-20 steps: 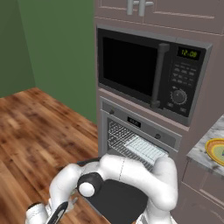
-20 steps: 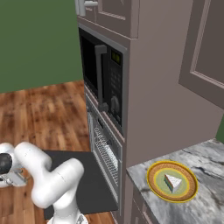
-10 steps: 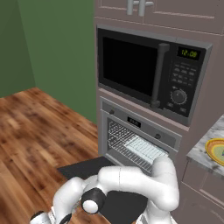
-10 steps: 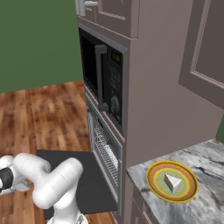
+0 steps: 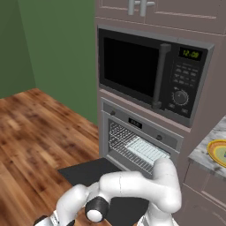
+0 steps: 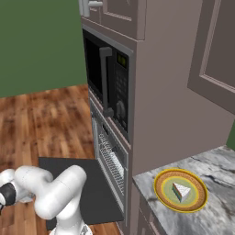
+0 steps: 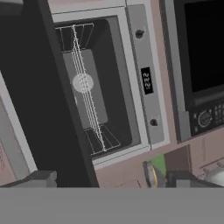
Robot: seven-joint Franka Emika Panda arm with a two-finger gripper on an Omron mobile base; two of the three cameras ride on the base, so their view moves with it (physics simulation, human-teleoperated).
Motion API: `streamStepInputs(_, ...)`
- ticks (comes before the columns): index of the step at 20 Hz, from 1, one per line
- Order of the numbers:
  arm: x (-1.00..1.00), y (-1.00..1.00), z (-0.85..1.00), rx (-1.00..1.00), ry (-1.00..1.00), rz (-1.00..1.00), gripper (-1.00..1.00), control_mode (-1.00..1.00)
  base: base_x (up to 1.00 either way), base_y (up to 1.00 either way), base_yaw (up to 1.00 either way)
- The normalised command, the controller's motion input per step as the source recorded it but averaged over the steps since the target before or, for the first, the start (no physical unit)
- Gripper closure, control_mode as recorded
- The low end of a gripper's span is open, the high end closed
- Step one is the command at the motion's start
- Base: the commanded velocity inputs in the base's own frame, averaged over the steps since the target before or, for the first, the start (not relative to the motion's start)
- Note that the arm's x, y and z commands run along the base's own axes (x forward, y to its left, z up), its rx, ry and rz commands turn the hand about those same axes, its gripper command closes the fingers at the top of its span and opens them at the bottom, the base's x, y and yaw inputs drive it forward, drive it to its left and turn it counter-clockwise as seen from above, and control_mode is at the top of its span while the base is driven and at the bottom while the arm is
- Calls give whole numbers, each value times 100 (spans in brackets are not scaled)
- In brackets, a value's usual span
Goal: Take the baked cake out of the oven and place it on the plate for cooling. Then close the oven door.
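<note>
Oven door (image 5: 88,174) down | hand (image 7: 105,178) wide open, empty

The white arm (image 5: 132,187) is folded low. In the left base view it rises at the lower right, bends at a rounded elbow, then runs left and down toward the bottom edge, where a dark joint cap (image 5: 97,209) faces the camera. In the right base view the same arm (image 6: 57,195) stands at the lower left, its forearm reaching left to a dark wrist band (image 6: 5,193) at the frame edge. The tool (image 7: 103,180) is rolled sideways, its two dark fingertips (image 7: 39,179) set far apart with nothing between them.
</note>
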Motion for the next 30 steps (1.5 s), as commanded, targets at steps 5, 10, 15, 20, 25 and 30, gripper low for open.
streamStepInputs(5,27,0,-47,-1,0,0,-100,-100,0,0,0)
streamStepInputs(10,24,1,-50,0,0,2,-100,-100,0,0,0)
streamStepInputs(15,20,12,-48,0,0,4,-100,-100,0,0,0)
streamStepInputs(20,11,21,-48,-1,0,2,-100,-100,0,0,0)
streamStepInputs(25,14,10,-53,-9,0,0,-100,-100,0,0,0)
streamStepInputs(30,14,0,-48,-17,-3,0,-100,-100,0,0,0)
